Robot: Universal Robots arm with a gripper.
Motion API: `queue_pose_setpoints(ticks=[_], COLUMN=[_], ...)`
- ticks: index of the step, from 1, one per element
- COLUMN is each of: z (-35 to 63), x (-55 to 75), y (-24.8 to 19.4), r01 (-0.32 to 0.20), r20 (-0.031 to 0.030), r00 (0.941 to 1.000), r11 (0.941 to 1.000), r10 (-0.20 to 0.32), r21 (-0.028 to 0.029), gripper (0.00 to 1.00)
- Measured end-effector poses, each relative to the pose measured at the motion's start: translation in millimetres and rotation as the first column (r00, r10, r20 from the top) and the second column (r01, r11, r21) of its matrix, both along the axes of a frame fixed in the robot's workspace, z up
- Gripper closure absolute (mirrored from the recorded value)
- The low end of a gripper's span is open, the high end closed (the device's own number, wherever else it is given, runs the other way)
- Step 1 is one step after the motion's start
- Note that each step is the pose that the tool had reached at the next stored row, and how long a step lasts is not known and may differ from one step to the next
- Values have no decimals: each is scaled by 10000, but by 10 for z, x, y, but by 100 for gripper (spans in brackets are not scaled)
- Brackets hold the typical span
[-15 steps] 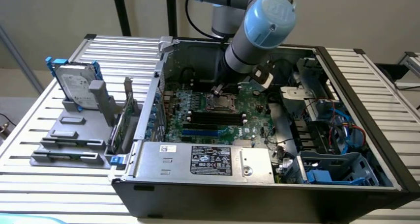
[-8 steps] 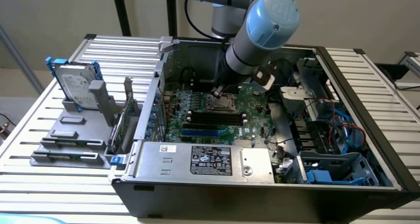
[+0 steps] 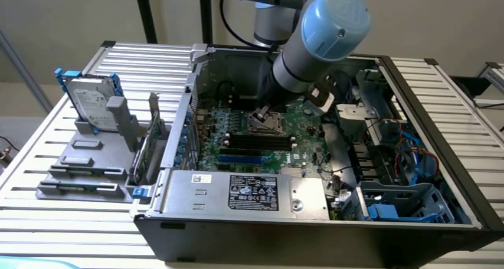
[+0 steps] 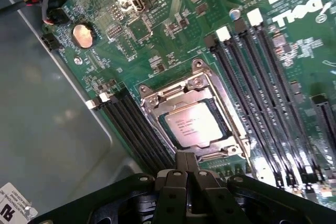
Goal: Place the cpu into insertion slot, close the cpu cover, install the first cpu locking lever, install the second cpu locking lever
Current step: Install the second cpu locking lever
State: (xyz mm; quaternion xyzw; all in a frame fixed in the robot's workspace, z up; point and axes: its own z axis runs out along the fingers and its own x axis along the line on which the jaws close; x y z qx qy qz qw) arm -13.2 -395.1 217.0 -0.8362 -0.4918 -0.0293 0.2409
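Note:
The cpu (image 4: 195,125), a flat square chip with a silvery top, lies seated in the insertion slot (image 4: 224,123) on the green board. The cpu cover (image 4: 170,97), a silvery metal frame, lies flat around it, and the chip shows through its middle opening. My gripper (image 4: 186,162) hovers just off one edge of the socket with its black fingers pressed together, shut on nothing. In the exterior view the arm reaches down into the open computer case, the gripper (image 3: 263,111) right above the insertion slot (image 3: 268,124). I cannot make out how the locking levers stand.
Long black memory slots (image 4: 262,93) flank the socket on both sides. A coin battery (image 4: 83,34) sits on the board near the grey case wall (image 4: 42,119). The power supply (image 3: 244,192), cables, a blue drive cage (image 3: 402,204) and a hard drive (image 3: 91,107) on a grey stand surround the work area.

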Motion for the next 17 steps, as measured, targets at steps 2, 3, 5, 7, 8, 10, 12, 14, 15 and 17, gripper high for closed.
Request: queue_pose_setpoints(ticks=[2, 3, 5, 7, 8, 10, 12, 14, 15, 17], z=[30, 44, 72, 99, 112, 134, 147, 153, 156, 160], x=[0, 0, -1, -1, -1, -3, -8, -20, -28, -47], y=[-61, -90, -148, -204, -230, -278, -321, -358, -375, -405], r01=[2, 2, 4, 6, 7, 8, 8, 9, 9, 8], r20=[-25, -37, -62, -89, -101, -120, -131, -135, -135, -135], r00=[10000, 10000, 10000, 10000, 9999, 9999, 9999, 9999, 9999, 9999], r11=[10000, 10000, 10000, 10000, 10000, 10000, 10000, 10000, 10000, 10000], r10=[-2, -2, -4, -6, -7, -8, -8, -9, -9, -9], r21=[-1, -1, -1, 0, 0, -1, -3, -19, -28, -45], gripper=[89, 89, 89, 89, 89, 89, 89, 89, 89, 89])
